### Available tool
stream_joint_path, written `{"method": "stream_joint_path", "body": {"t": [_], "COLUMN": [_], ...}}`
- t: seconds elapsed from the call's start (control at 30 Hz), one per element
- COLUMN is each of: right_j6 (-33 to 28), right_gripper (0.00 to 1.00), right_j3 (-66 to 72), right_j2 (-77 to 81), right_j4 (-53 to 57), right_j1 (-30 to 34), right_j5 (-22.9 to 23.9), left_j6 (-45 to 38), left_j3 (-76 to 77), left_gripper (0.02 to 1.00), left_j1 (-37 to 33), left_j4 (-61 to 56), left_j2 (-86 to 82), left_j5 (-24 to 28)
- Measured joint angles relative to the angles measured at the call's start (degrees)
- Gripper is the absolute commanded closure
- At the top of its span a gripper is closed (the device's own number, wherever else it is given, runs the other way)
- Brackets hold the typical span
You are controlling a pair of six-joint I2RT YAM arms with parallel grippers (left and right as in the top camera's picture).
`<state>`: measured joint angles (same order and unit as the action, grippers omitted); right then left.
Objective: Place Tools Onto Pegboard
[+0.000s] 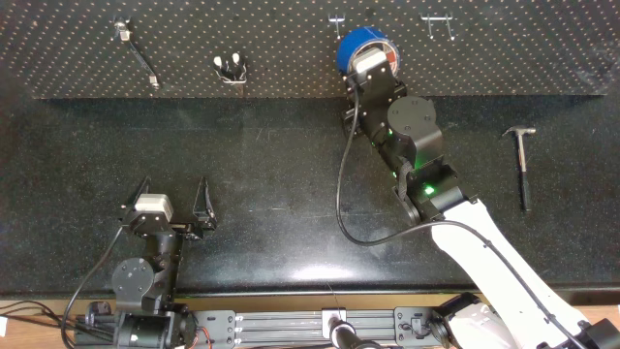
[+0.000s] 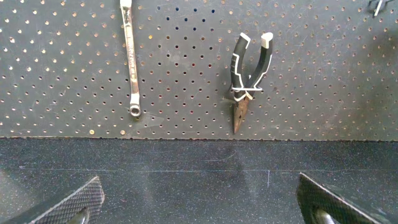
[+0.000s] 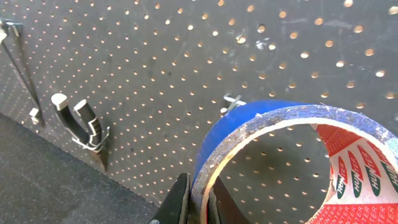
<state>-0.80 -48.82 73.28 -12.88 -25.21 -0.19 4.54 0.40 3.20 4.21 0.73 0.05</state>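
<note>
Right wrist view: right fingers (image 3: 177, 199) clamp tape roll (image 3: 273, 115).
Hook (image 3: 231, 102): ease your roll over it.
Left fingers (image 2: 74, 202): open, empty.

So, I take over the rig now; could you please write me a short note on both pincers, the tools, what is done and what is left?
Left pincer: open, empty, back near its base, facing the pegboard.
Right pincer: shut on the blue tape roll, held up at the pegboard beside a hook; not yet released.
Done: wrench and pliers hang on the pegboard.
Left: hang the tape roll on the hook, then fetch the hammer, which lies on the table at the right, and hang it.
</note>
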Motion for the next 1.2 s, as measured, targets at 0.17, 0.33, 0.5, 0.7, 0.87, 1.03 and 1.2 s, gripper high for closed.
{"method": "stream_joint_path", "body": {"t": [0.17,0.33,0.5,0.7,0.87,1.03,1.2], "right_j6": [-1.11,-2.80,-6.67,-9.49,-10.08,-10.34,-10.54], "right_gripper": [0.928,0.928,0.928,0.925,0.928,0.928,0.928], "right_j3": [0.00,0.00,0.00,0.00,0.00,0.00,-0.02], "right_j2": [0.00,0.00,0.00,0.94,5.51,9.40,11.61], "right_j4": [-2.36,-3.76,-3.93,-4.33,-6.47,-8.79,-11.85], "right_j1": [0.00,-0.33,-3.37,-4.55,-4.55,-4.55,-4.55], "right_j5": [0.39,0.68,0.74,1.31,2.71,4.52,6.78], "left_j6": [0.00,0.00,0.00,0.00,0.00,0.00,0.00], "left_j3": [0.00,0.00,0.00,0.00,0.00,0.00,0.00], "left_gripper": [0.023,0.020,0.023,0.023,0.023,0.023,0.023], "left_j1": [0.00,0.00,0.00,0.00,0.00,0.00,0.00], "left_j4": [-0.02,0.00,0.00,0.00,0.00,0.00,0.00], "left_j2": [0.00,0.00,0.00,0.00,0.00,0.00,0.00], "left_j5": [0.00,0.00,0.00,0.00,0.00,0.00,0.00]}}
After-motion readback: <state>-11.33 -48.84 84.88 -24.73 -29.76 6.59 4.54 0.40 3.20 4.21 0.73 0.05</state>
